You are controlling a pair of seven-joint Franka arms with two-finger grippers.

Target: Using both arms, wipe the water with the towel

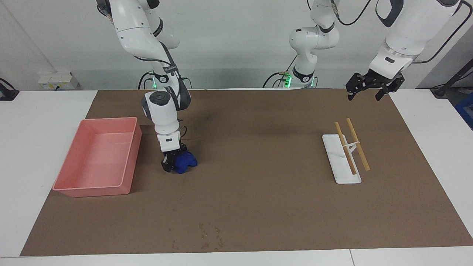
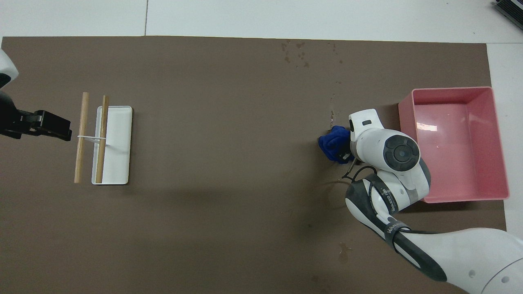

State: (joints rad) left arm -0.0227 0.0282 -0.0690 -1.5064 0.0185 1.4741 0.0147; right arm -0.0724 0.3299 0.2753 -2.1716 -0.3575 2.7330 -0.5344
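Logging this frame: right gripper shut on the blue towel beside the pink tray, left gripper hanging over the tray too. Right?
Not quite. The facing view shows the left gripper hanging at the other end of the table, near the white stand. The right gripper is shut on the blue towel beside the pink tray.

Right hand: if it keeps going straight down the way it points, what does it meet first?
The brown mat, almost at once. The right hand points straight down, shut on the towel, which looks already on or just above the mat beside the pink tray; contact is hard to judge.
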